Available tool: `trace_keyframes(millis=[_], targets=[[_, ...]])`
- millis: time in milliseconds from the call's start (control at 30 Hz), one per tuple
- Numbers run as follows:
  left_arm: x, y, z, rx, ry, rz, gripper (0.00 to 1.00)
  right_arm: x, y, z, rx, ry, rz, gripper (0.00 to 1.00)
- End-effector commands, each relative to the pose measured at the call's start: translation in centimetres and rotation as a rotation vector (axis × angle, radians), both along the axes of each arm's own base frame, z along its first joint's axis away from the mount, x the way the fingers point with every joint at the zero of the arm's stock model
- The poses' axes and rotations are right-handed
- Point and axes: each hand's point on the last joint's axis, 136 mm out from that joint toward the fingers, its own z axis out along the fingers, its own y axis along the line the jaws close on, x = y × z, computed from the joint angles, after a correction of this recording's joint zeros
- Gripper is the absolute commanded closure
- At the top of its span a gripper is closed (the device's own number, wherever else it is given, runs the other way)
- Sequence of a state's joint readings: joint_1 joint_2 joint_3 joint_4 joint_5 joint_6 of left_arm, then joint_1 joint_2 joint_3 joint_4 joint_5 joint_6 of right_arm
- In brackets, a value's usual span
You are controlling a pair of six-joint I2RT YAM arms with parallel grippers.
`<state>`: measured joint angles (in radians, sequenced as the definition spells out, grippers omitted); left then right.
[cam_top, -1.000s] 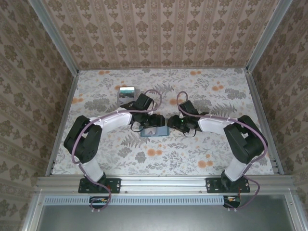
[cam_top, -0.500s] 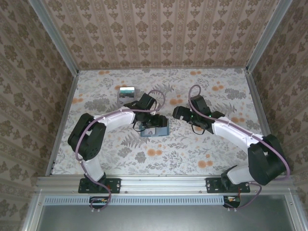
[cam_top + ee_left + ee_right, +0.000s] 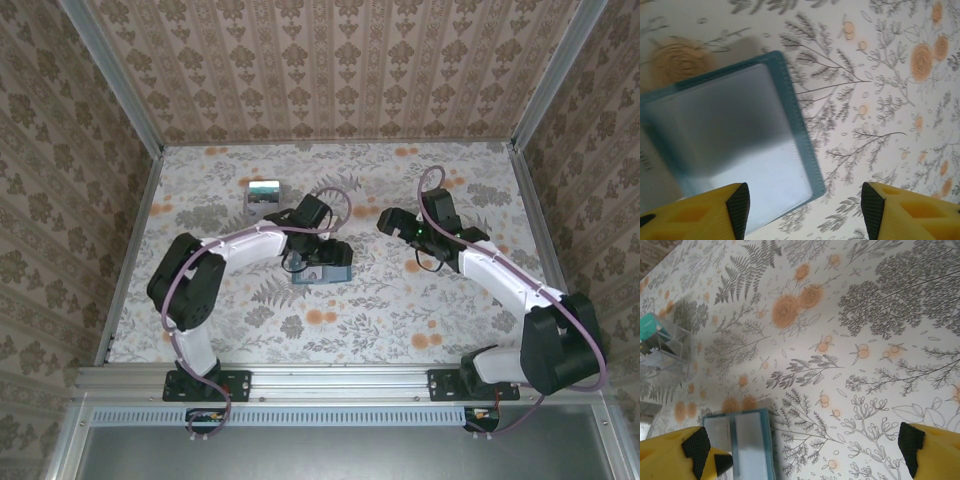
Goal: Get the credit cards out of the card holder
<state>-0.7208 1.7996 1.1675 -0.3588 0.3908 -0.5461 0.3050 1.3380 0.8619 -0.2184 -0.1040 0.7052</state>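
Card holder point(image 3: 322, 268) lies flat near the tabletop point(image 3: 420, 320) centre. I hold the left gripper point(image 3: 805, 212), jaws apart, over one panel, presumably to pin it. The right gripper point(image 3: 804, 447) hangs clear, jaws fully apart and empty, ready for extraction.

card holder point(image 3: 735, 135): blurred, cut off at left edge | top view: partly hidden under left hand point(image 3: 305, 260)

A small clear box point(image 3: 262, 194) sits on the floral table point(image 3: 400, 310), walled by patterned wallpaper point(image 3: 330, 70).
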Motion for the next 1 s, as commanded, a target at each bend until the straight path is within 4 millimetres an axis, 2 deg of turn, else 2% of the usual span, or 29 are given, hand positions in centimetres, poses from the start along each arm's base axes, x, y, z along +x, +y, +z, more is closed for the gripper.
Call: trace_keyframes(millis=[0, 67, 100, 267, 333, 367, 500, 567, 733, 967], targets=[[0.8, 2.5, 1.5, 0.010, -0.037, 0.072, 0.38, -0.1, 2.0, 0.6, 0.032, -0.002, 0.086, 0.00], [1.0, 4.1, 1.3, 0.024, -0.036, 0.114, 0.39, -0.1, 3.1, 0.6, 0.047, -0.003, 0.116, 0.02], [1.0, 5.0, 1.1, 0.032, -0.031, 0.139, 0.41, -0.2, 3.8, 0.5, 0.055, 0.002, 0.133, 0.08], [0.8, 8.3, -0.3, 0.059, 0.007, 0.224, 0.56, -0.5, 7.9, -0.9, 0.093, 0.074, 0.235, 0.48], [0.8, 9.0, -0.7, 0.071, 0.017, 0.238, 0.63, -0.6, 9.6, -1.4, 0.119, 0.096, 0.268, 0.73], [0.8, 9.1, -0.8, 0.074, 0.017, 0.238, 0.66, -0.7, 10.3, -1.6, 0.133, 0.107, 0.282, 0.81], [0.8, 9.5, -1.4, 0.087, 0.022, 0.247, 0.76, -1.2, 13.2, -2.9, 0.176, 0.160, 0.338, 0.86], [0.8, 9.8, -1.8, 0.103, 0.029, 0.254, 0.79, -1.4, 14.5, -3.3, 0.192, 0.179, 0.367, 0.92], [0.8, 10.4, -2.8, 0.123, 0.040, 0.270, 0.82, -1.9, 16.7, -5.0, 0.239, 0.247, 0.412, 0.92], [0.6, 10.5, -3.9, 0.136, 0.061, 0.270, 0.81, -2.2, 18.3, -6.8, 0.284, 0.319, 0.453, 0.87]])
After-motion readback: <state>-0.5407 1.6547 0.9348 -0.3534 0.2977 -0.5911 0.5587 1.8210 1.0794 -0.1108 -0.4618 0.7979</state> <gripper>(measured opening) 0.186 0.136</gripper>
